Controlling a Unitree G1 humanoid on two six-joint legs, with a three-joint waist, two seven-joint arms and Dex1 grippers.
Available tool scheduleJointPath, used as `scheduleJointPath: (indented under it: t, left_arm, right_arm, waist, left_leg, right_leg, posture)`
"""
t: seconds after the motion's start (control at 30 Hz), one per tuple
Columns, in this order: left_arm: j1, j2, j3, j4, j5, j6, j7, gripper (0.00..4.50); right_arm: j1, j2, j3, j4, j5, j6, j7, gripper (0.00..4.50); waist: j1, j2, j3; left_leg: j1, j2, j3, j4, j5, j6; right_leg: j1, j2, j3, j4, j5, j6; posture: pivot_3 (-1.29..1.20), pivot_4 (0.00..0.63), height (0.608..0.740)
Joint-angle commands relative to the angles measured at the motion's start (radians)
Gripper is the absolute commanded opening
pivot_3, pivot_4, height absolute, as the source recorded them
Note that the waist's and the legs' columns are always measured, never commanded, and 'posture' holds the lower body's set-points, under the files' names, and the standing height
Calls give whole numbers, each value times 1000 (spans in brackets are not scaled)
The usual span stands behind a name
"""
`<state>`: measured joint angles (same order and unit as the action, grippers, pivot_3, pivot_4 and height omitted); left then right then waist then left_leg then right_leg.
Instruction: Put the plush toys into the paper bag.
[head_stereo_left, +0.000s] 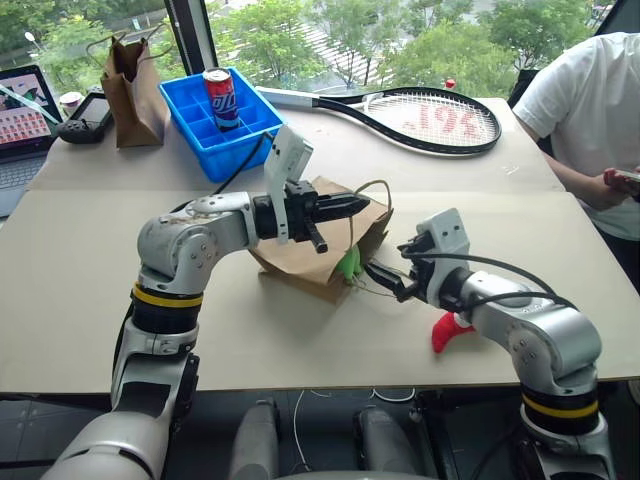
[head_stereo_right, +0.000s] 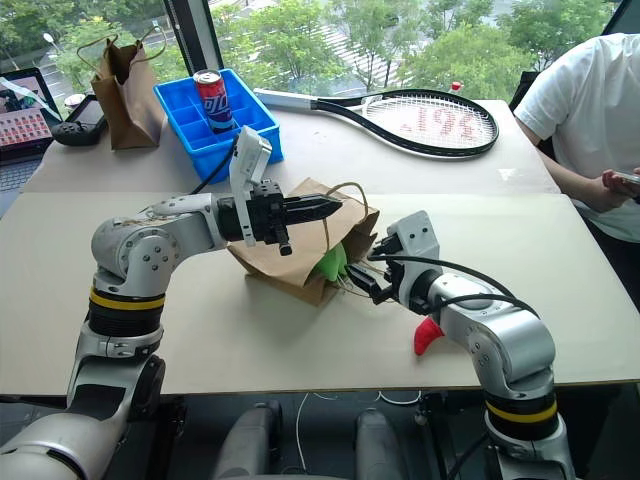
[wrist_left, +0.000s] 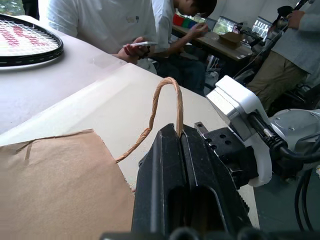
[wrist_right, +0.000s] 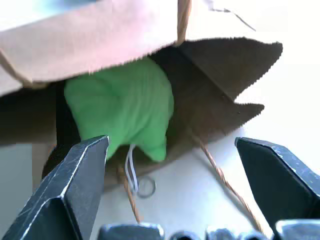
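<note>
The tan paper bag (head_stereo_left: 300, 255) lies on its side mid-table, its mouth facing my right arm. My left gripper (head_stereo_left: 362, 205) is shut on the bag's upper loop handle (wrist_left: 160, 100) and lifts the mouth open. The light-green plush toy (wrist_right: 120, 105) sits just inside the mouth, partly sticking out (head_stereo_left: 348, 264). A thin white loop and a small ring hang from it onto the table. My right gripper (head_stereo_left: 383, 279) is open and empty, a short way outside the bag's mouth. The red chili plush toy (head_stereo_left: 450, 332) lies on the table beside my right forearm, partly hidden by it.
At the back stand a smaller light brown bag (head_stereo_left: 133, 92), a blue tray (head_stereo_left: 235, 152) holding a soda can (head_stereo_left: 220, 98), and a tennis racket (head_stereo_left: 430, 120). A laptop (head_stereo_left: 20, 120) and a game controller (head_stereo_left: 88, 115) sit far left. A person (head_stereo_left: 590, 120) sits at the table's right edge.
</note>
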<state>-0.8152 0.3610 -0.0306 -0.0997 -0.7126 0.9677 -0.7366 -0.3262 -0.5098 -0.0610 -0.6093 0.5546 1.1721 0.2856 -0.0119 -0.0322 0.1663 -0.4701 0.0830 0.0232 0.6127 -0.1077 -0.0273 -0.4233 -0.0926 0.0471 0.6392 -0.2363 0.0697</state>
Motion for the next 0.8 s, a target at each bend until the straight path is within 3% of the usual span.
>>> scheduleJointPath:
  t: [0.03, 0.13, 0.3, 0.47, 0.57, 0.8]
  left_arm:
    - [-34, -5, 6, 15, -2, -30, -27, 0]
    - [-48, -8, 4, 33, 1, -37, -41, 0]
    - [-71, -8, -8, 63, 13, -52, -74, 0]
    - [-107, 6, -3, 85, 16, -58, -99, 0]
    - [-120, 16, 8, 87, 11, -52, -107, 0]
    - [-125, 24, 19, 83, 9, -48, -105, 0]
  right_arm:
    - [56, -160, -193, -147, 39, 117, 47, 4483]
    - [174, -282, -294, -186, 48, 177, 98, 4483]
    - [320, -268, -372, -182, 37, 167, 105, 4483]
    - [429, -245, -319, -131, -30, 102, 79, 4483]
    - [469, -233, -279, -94, -70, 33, 73, 3828]
    - [434, -290, -297, -66, -103, -61, 120, 1420]
  waist:
    - [9, 0, 0]
    - [19, 0, 0]
    - [20, 0, 0]
    - [17, 0, 0]
    - [18, 0, 0]
    - [16, 0, 0]
  left_leg:
    - [-1, -1, 0, 0, 0, 0]
    - [-2, -1, 0, 1, 0, 0]
    - [-2, -1, 0, 1, 0, 0]
    - [-2, -1, 0, 1, 0, 0]
    - [-2, -1, 0, 2, 0, 0]
    - [-2, -1, 0, 2, 0, 0]
  right_leg:
    - [0, 0, 0, 0, 0, 0]
    - [2, 0, 0, -4, -2, -3]
    - [2, 0, 1, -7, -3, -6]
    - [2, 0, 1, -7, -1, -2]
    - [3, 0, 1, -8, -1, -2]
    - [3, 0, 1, -8, -2, 0]
  posture:
    - [0, 150, 735]
    - [0, 150, 735]
    - [0, 150, 735]
    - [0, 150, 735]
    - [0, 150, 735]
    - [0, 150, 735]
